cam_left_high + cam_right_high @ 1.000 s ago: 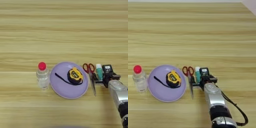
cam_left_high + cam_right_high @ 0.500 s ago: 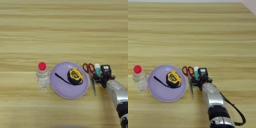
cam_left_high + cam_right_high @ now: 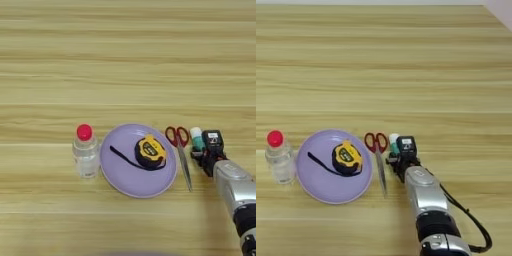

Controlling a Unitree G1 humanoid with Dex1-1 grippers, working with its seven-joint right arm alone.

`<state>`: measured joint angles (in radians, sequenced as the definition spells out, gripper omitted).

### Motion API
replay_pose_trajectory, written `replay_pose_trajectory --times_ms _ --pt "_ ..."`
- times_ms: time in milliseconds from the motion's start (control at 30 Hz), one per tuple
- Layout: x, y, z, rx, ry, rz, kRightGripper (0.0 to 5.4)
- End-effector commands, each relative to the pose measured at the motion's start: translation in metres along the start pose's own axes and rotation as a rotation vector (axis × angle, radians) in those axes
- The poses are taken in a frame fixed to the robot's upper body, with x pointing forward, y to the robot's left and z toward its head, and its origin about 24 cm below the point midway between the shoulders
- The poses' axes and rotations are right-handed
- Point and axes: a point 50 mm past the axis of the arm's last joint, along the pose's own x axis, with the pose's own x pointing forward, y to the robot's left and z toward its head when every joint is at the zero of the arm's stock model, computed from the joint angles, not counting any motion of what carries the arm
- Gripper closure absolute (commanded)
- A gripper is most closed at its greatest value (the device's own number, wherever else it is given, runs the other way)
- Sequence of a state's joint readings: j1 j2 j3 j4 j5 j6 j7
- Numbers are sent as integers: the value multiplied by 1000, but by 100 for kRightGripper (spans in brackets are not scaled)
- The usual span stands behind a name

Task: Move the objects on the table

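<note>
Teal-labelled glue stick [image 3: 196, 138] half hidden behind end effector [image 3: 207, 152]; grip state unreadable; scissors [image 3: 181, 152] just left.

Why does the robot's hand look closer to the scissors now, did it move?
Yes. The gripper has crept a little left, toward the scissors and the purple plate, closing in around the glue stick. The plate itself stayed put.

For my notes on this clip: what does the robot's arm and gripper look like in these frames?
The right arm is a rounded silver forearm ending at a black cuff near the picture's bottom edge, with a thin black cable looping along its right side. The right gripper is black and blocky, with a small pale label on its top face. No left arm shows in either view.
</note>
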<state>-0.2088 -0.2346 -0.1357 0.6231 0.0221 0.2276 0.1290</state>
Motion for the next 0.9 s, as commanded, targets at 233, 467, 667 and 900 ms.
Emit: replay_pose_trajectory --times_ms 233,467,667,900 --pt "0 2 40 3 -192 -9 374" --pt "-7 11 53 -35 -316 -13 374" --pt "-18 21 67 -37 -431 23 374" --pt "-40 45 75 -60 -533 138 374"
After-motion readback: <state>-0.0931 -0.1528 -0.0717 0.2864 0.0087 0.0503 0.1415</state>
